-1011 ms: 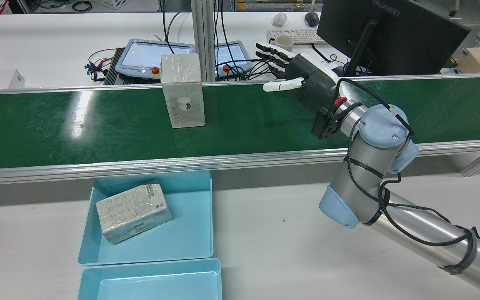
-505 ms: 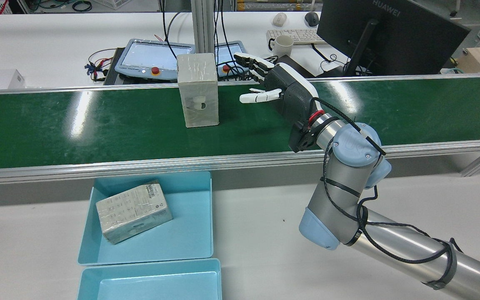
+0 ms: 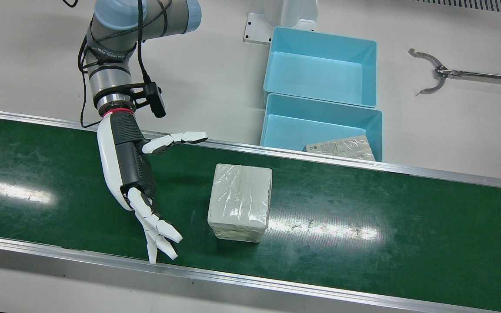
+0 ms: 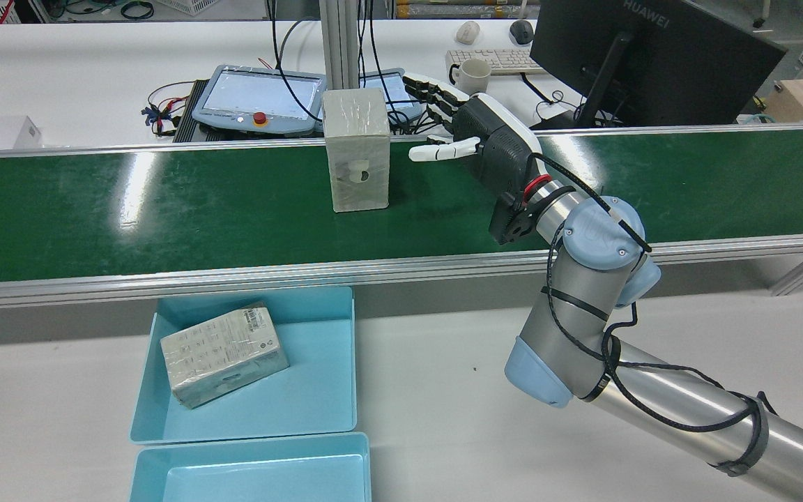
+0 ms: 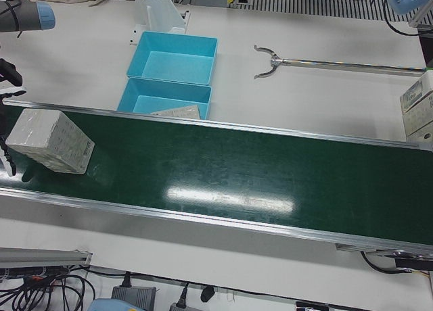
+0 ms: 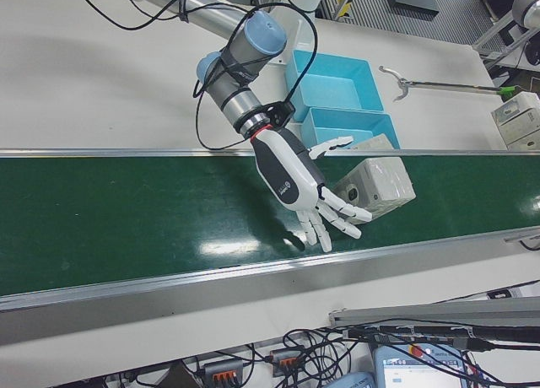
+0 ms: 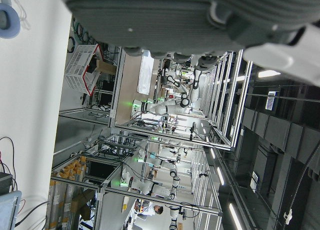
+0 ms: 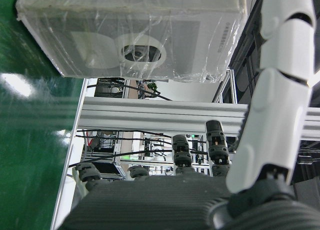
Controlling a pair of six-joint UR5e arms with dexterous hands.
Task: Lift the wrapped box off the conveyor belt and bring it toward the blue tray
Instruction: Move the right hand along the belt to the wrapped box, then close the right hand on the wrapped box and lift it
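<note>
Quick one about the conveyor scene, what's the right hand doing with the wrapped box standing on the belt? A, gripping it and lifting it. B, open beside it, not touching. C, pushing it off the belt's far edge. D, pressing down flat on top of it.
B: the right hand is spread open above the belt, with green belt showing between it and the wrapped box.

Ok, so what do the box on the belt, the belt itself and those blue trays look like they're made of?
Wrapped box: probably cardboard under clear plastic film, judging by the wrinkles and glare. Conveyor belt: dark green, smooth, likely rubber or PVC, with sharp light reflections and faint scuffs; its side rails look like brushed aluminium. Blue tray: looks like moulded plastic, uniform matte colour, rounded corners.
</note>
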